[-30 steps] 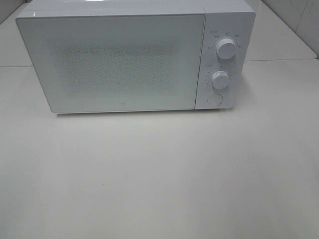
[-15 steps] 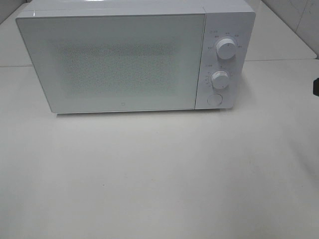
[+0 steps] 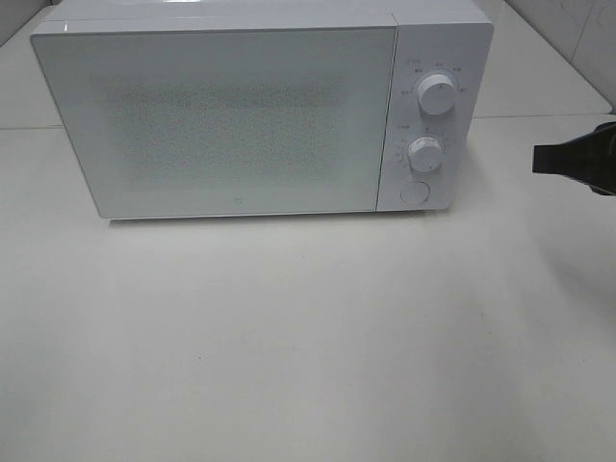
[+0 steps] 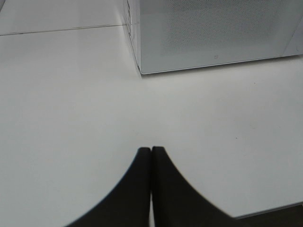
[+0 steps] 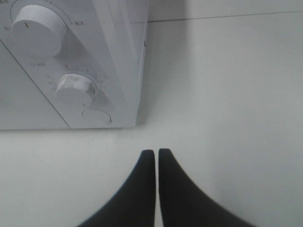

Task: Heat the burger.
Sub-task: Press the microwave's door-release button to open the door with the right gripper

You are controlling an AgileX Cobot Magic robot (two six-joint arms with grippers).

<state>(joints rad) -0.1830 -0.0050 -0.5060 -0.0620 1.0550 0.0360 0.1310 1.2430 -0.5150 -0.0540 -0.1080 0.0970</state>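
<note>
Counter (image 3: 308, 337) white, wide. Microwave (image 3: 262, 111) at back-centre, door (image 3: 219, 120) shut, frosted; burger not seen in any view, can't tell where it is. Right tool (image 3: 537, 159) in from right edge, level w/ the dials, well apart from them; fingers together, empty. Left tool (image 4: 151, 149) closed, empty, over counter near microwave's left front corner. Upper knob (image 3: 437, 95), lower knob (image 3: 423, 152), round button (image 3: 415, 192) below.

The left gripper (image 4: 151, 150) and right gripper (image 5: 156, 151) are finished in plain matte black. Their fingers (image 4: 139, 189) are flared wide at the base and taper to narrow, squared-off tips.
</note>
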